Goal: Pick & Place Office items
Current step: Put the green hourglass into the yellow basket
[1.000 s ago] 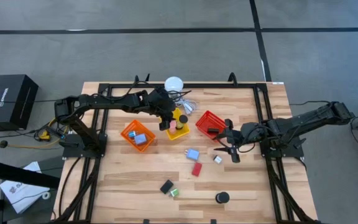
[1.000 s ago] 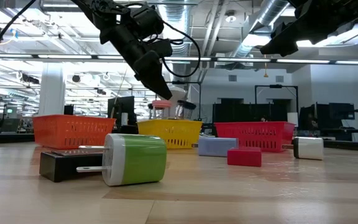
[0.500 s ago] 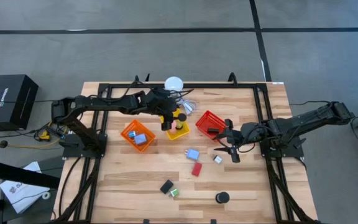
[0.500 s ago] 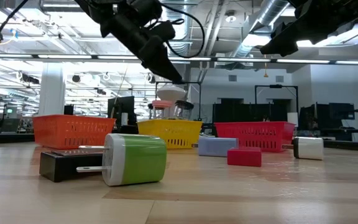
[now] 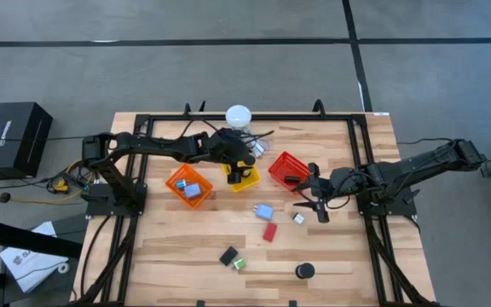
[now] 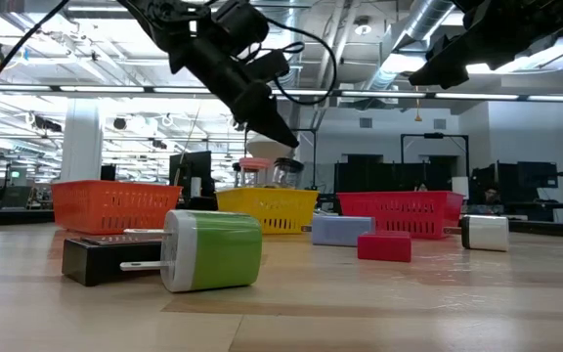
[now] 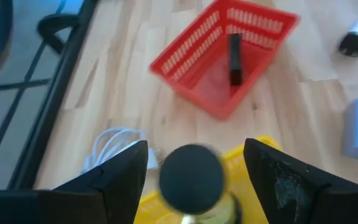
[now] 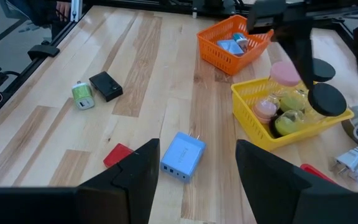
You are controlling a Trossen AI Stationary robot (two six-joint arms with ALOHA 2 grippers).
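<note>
Left hand (image 5: 244, 167) now farther over yellow basket (image 5: 233, 182), wooden table (image 5: 177, 239)

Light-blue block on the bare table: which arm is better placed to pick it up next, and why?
The right. Its tool hovers open close beside the light-blue block, while the left tool is over the yellow basket.

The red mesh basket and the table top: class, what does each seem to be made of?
Red mesh basket: probably moulded plastic, judging by its uniform colour and regular slotted walls. Table top: wood, pale planks with visible grain and a slight sheen.
</note>
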